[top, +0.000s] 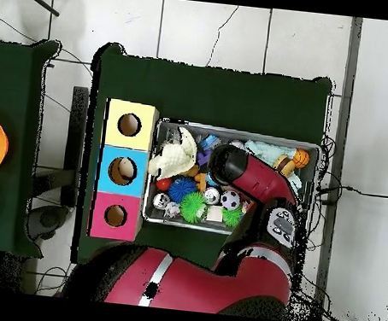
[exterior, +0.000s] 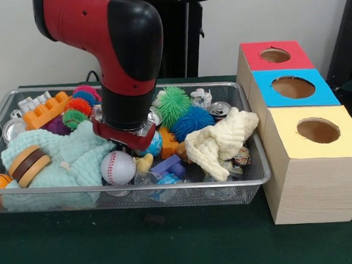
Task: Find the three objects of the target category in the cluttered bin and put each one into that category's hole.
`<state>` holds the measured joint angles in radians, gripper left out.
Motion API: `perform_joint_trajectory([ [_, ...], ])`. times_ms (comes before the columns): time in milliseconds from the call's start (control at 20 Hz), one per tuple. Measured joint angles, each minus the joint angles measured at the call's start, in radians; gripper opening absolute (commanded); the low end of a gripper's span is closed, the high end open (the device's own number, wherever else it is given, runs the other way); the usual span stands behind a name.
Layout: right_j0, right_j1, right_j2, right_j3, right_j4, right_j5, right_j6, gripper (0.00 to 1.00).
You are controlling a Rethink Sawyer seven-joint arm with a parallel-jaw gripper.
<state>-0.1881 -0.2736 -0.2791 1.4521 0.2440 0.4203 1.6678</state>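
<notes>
— Three holed boxes [exterior: 293,89] are set just beside the bin [exterior: 259,178] on the bench [exterior: 171,252]; presumably short carries are intended.

— Why is the arm lowered mid-bin?

— Clutter is seemingly being searched there. Whether the claw [exterior: 129,148] is apart or together cannot be told.

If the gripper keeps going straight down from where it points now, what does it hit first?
Probably the baseball or what lies just behind it: the gripper points down into the bin there, beside a blue-and-white ball and a yellowish piece. Depth is unclear, and the wrist hides its tips.
</notes>
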Motion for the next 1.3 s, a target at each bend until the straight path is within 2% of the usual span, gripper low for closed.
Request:
perform_joint_trajectory([
  [700, -0.007, -0.009, 0.028, 0.005, -0.001, 0.0, 0.0, 0.0],
  [1300, 0.0, -0.096, 0.037, 0.038, -0.001, 0.013, 0.0, 0.0],
])
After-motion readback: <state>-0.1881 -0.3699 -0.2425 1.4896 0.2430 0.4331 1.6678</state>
